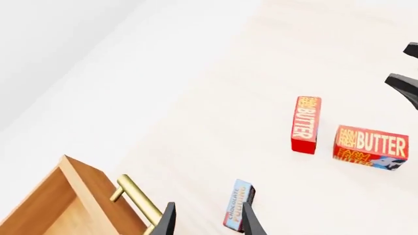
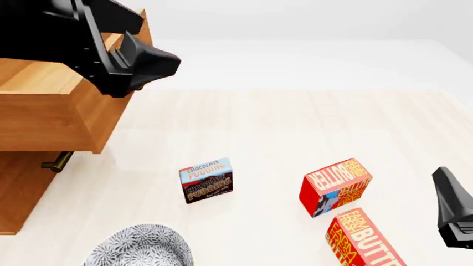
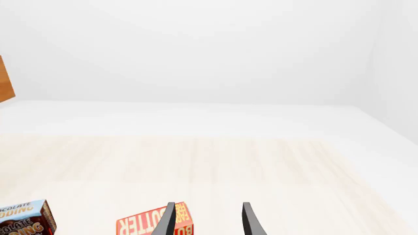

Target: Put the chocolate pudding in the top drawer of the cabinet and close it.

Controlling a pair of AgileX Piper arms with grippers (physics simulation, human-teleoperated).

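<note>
- The cabinet (image 2: 22, 188) fills the desk's (image 2: 296, 127) left edge; its top drawer (image 2: 52, 111) stands pulled out and open, overhanging the lower handle (image 2: 57, 161).
- My left arm (image 2: 111, 50) hangs over that drawer's front corner.
- Two butter boxes (image 2: 334, 187) sit near my right jaws (image 3: 206, 220), one just behind the other.
- The pudding (image 2: 206, 180) stands upright on the desk, apart from cabinet and butter, bare desk all round.
- Left jaws (image 1: 206, 220) and right jaws both gape, empty.
</note>
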